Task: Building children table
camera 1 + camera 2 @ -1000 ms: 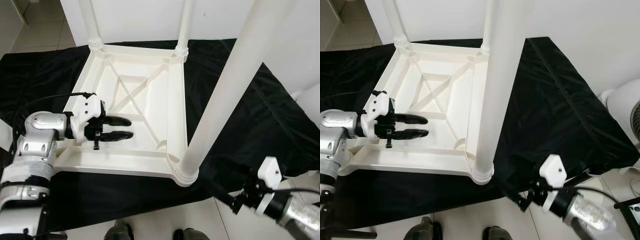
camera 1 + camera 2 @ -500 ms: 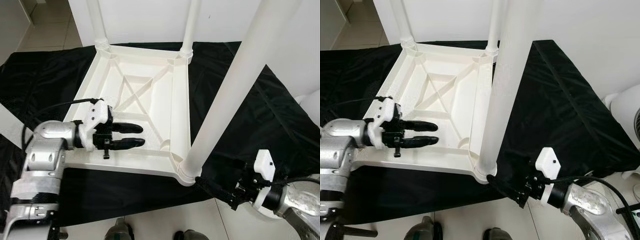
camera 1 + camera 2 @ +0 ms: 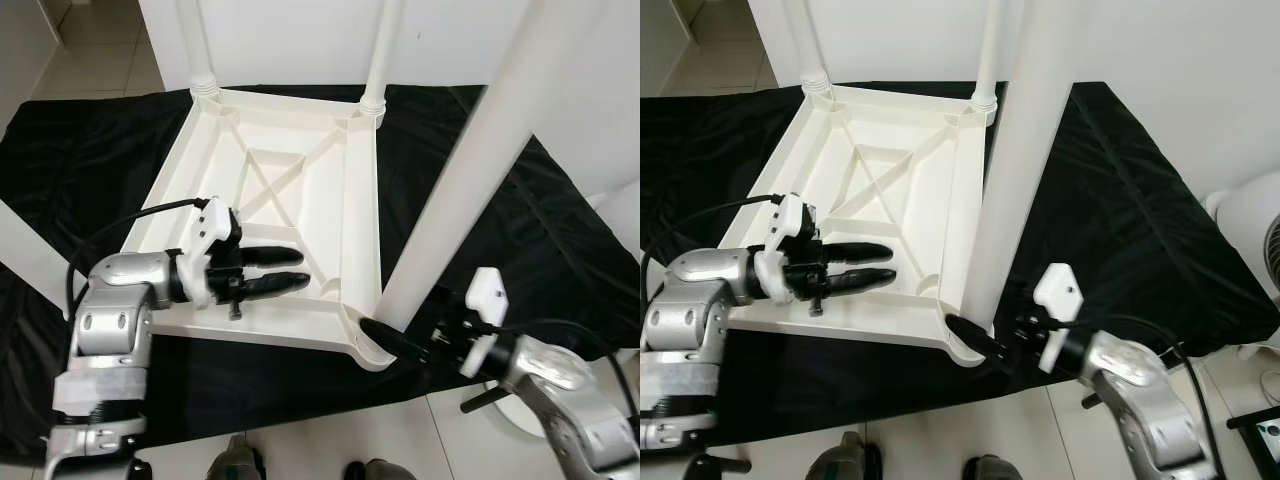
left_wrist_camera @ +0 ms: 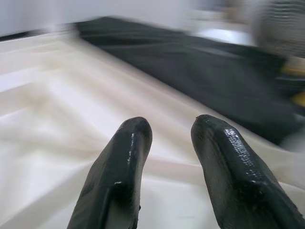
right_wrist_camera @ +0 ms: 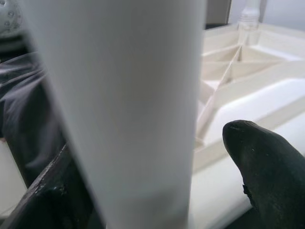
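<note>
Down by the near corner of the upturned white table, the right pincer reaches in at the foot of the nearest leg. From the head views its black fingers lie low against the corner socket; the right wrist view shows more: the leg stands between the two fingers, one finger on one side and the other dark against the far side, spread apart around the post rather than squeezed on it. Whether they touch it I cannot tell.

The table lies upside down on a black cloth, its ribbed underside like a shallow tray. The left pincer hovers inside that tray, near the table's front rail, fingers slightly apart with nothing between them; the left wrist view shows both fingertips above blurred white plastic.

Beyond the table's far edge, two more legs rise from the back corners before a white wall.
</note>
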You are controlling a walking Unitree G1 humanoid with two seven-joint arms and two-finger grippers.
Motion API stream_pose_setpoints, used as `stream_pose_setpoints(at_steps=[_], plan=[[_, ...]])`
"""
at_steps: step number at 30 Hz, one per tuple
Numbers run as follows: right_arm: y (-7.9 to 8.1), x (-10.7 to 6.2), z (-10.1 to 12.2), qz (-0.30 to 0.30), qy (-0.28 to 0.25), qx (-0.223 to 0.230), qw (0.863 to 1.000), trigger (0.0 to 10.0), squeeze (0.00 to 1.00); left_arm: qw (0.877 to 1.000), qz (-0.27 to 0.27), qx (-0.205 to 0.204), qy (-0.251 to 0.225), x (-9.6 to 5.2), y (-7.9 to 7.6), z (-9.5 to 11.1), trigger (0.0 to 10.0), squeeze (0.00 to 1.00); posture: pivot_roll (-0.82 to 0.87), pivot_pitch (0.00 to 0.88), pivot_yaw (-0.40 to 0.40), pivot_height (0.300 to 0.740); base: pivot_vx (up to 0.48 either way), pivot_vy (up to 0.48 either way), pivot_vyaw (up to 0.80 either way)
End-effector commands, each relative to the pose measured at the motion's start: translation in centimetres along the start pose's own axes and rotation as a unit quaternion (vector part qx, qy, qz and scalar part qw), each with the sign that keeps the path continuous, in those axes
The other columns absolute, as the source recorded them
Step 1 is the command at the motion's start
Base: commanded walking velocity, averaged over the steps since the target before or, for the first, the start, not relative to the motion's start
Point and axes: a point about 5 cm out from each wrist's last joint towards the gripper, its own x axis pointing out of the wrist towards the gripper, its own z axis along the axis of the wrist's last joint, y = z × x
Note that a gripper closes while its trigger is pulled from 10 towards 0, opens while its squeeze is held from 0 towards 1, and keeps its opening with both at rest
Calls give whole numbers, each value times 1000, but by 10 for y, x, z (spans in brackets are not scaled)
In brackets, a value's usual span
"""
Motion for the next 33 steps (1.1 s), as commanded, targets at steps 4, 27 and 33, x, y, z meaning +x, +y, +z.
stream_pose_setpoints(at_steps=[4,27,33], plan=[[8,16,-6,0,-13,14,1000,10000,0,999,49,-16,-7,1,-2,-1,10000,0,97,66,-18,740,0,0,0],[-3,3,-11,-96,-18,0,995,10000,0,997,77,-7,-31,11,-18,-22,10000,0,24,103,-42,740,0,0,0],[-7,-14,-11,-137,-16,-2,990,10000,0,995,92,-3,-38,18,-13,-21,10000,0,12,103,-25,740,0,0,0]])
